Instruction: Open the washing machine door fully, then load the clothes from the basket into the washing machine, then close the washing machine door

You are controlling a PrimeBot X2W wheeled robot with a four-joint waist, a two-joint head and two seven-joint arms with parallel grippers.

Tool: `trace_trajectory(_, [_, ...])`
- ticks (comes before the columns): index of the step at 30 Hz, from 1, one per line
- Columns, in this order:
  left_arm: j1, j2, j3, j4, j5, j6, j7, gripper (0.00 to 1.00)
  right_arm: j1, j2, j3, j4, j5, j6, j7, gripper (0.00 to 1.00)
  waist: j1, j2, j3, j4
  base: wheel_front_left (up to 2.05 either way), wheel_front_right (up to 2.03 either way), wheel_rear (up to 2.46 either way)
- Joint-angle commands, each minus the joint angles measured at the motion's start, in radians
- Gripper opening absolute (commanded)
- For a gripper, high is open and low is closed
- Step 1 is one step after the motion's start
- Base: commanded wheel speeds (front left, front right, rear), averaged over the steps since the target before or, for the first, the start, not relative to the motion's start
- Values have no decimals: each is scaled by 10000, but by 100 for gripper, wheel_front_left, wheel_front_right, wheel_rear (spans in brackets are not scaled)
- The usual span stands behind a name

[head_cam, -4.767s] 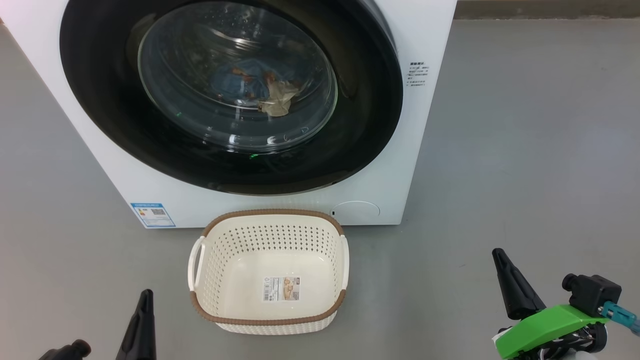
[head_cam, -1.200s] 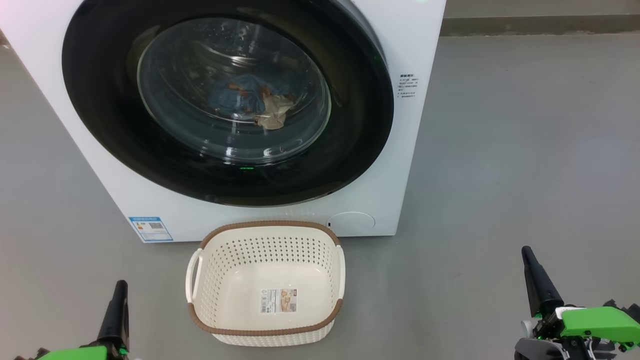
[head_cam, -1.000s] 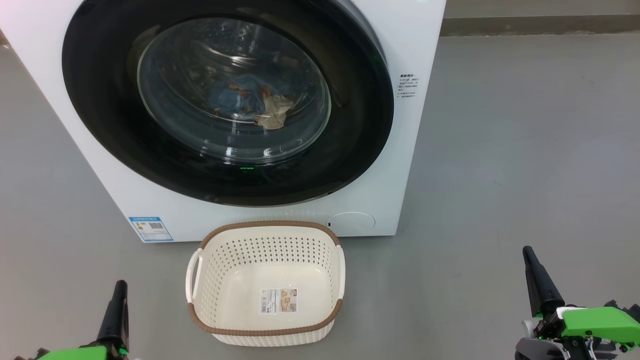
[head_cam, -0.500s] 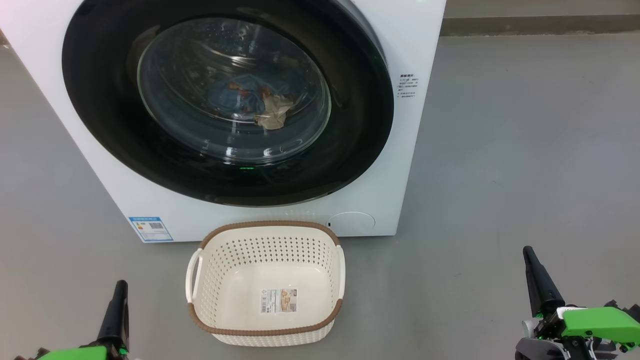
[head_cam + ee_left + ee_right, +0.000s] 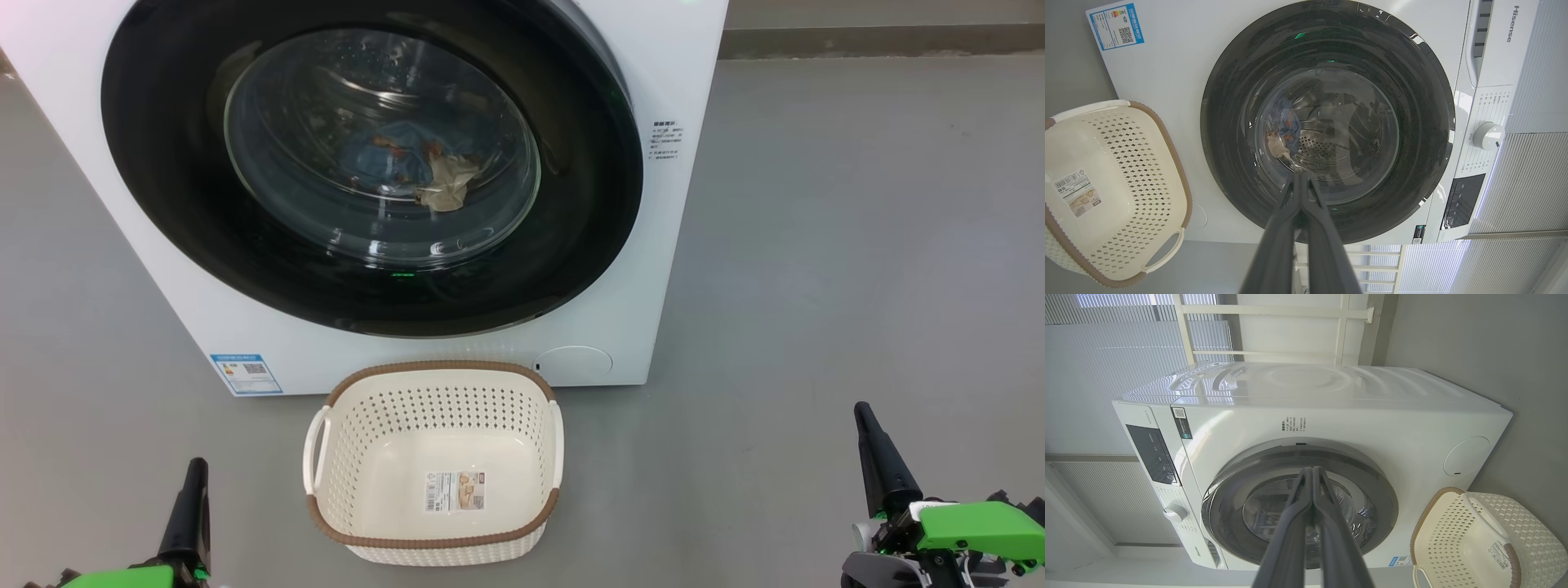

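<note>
Left pincer [image 5: 194, 478] and right pincer [image 5: 865, 420] are hovering closed, gripping nothing; the washing machine door [image 5: 163, 204] is sitting closed over the clothes [image 5: 392, 155].

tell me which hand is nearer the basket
Left. The left hand is close beside the basket, off its left side; the right hand is much farther out past its right side.

head: high, facing down | wrists: seemingly low, rolled sideways | shared: washing machine [image 5: 277, 351], basket [image 5: 384, 408]
</note>
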Motion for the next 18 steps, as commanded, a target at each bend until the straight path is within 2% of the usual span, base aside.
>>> trace_trajectory(1, [-407, 125, 330, -182, -29, -34, 61, 0, -102, -4, 236, -302, -2, -11, 60, 0, 0, 0, 0, 0, 0, 0, 0])
trace_trajectory(18, [-409, 104, 360, -182, -4, -34, 85, 0, -103, 1, 228, -301, -9, -11, 66, 0, 0, 0, 0, 0, 0, 0, 0])
